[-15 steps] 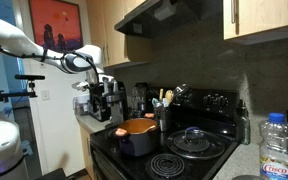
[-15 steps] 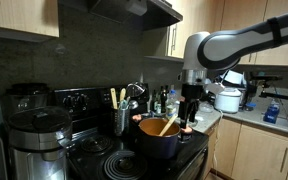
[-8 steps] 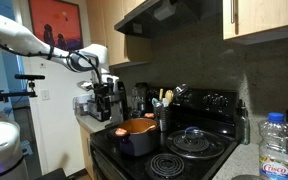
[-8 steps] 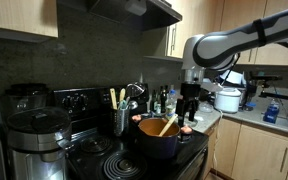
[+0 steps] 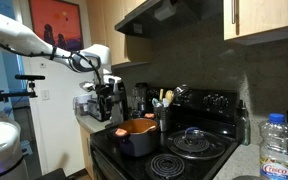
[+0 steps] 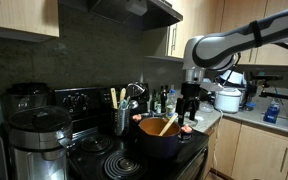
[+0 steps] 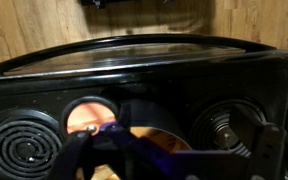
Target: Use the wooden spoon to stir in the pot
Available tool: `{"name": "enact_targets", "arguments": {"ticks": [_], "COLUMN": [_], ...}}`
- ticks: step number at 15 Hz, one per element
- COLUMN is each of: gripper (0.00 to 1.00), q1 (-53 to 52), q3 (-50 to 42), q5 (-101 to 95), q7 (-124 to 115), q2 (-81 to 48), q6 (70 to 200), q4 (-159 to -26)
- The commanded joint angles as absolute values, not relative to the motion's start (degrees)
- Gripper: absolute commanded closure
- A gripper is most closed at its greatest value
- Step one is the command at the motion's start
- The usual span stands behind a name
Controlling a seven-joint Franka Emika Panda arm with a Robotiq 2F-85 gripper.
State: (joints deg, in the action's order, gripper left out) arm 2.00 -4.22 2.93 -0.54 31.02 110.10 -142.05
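Note:
The pot (image 5: 134, 140) is squat and dark with an orange-brown top and stands between the burners of the black stove; it shows in both exterior views (image 6: 164, 143). The wooden spoon (image 6: 169, 125) leans inside it, handle pointing up toward the pot's rim. My gripper (image 6: 189, 112) hangs fingers-down just beside the pot over the stove, a little above rim height (image 5: 106, 102). It looks open and holds nothing. In the wrist view the pot (image 7: 149, 125) lies low in the middle, dark and blurred.
A dark holder of pale utensils (image 6: 121, 118) stands behind the pot. A glass lid (image 5: 194, 140) sits on a burner beside it. A steel cooker (image 6: 32, 140), a white cooker (image 6: 227, 100) and a bottle (image 5: 277, 145) stand around.
My gripper has shifted slightly toward the pot over the last second. The pot and the spoon have not moved.

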Motion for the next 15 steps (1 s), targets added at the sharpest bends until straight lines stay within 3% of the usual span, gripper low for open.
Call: {"name": "enact_targets", "arguments": {"ticks": [1, 15], "gripper": [0.0, 0.0], "q1": [4.9, 14.1], "q3": [-5.2, -12.3], "q5": [2.9, 3.0], "q7": [-2.3, -5.1], "q2": [29.5, 25.0], "q6": [111.8, 124.1], "q4": [-141.2, -139.4]}}
